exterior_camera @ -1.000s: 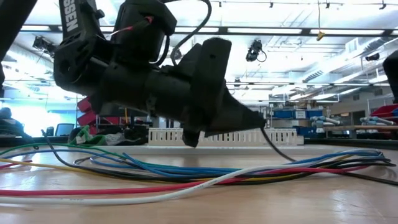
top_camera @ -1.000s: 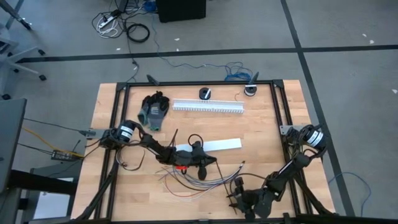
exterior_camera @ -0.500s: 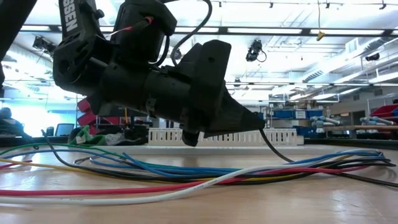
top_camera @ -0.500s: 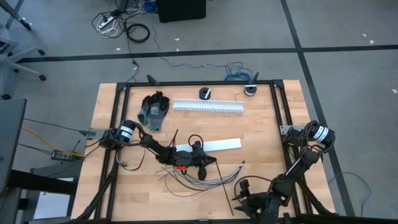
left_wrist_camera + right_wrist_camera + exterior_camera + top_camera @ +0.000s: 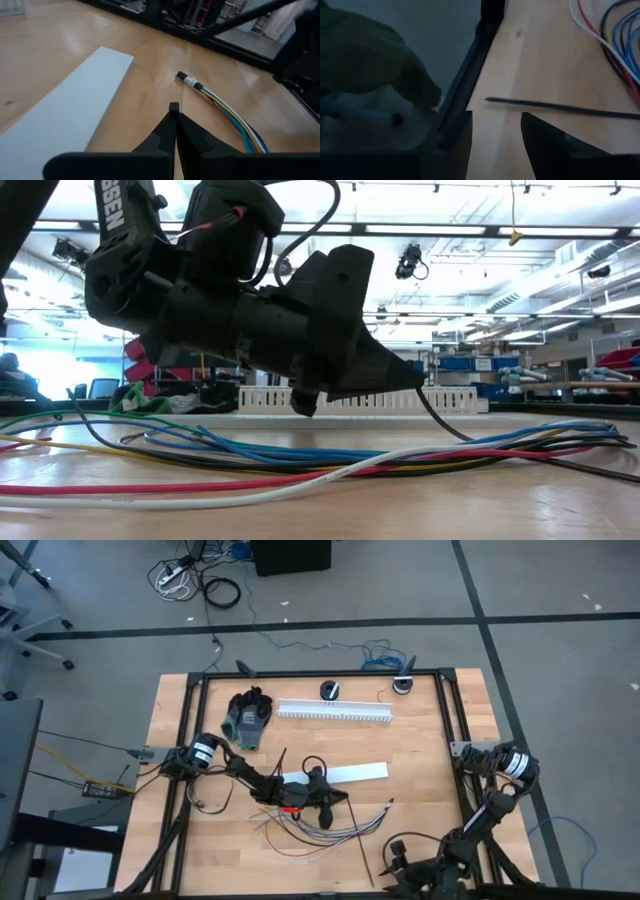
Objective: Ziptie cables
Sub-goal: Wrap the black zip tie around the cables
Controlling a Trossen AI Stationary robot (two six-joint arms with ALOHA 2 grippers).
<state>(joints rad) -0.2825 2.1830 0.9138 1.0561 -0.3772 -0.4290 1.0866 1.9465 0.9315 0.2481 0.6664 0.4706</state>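
**Zip tie pickup, near counter edge**

Right end effector [image 5: 495,135], fingers apart, hovers near the free end of the thin black zip tie [image 5: 560,106]. Straddle it squarely before closing. Left end effector [image 5: 173,107] pinched together, holding the zip tie's other end, beside the cables [image 5: 330,830] mid-counter.

Two dark, near-black arms: the left arm [image 5: 240,772] carries a silver-white cylindrical joint at frame left and a red patch mid-frame. In the low view, white lettering marks its housing upper left, with looping black cable above.
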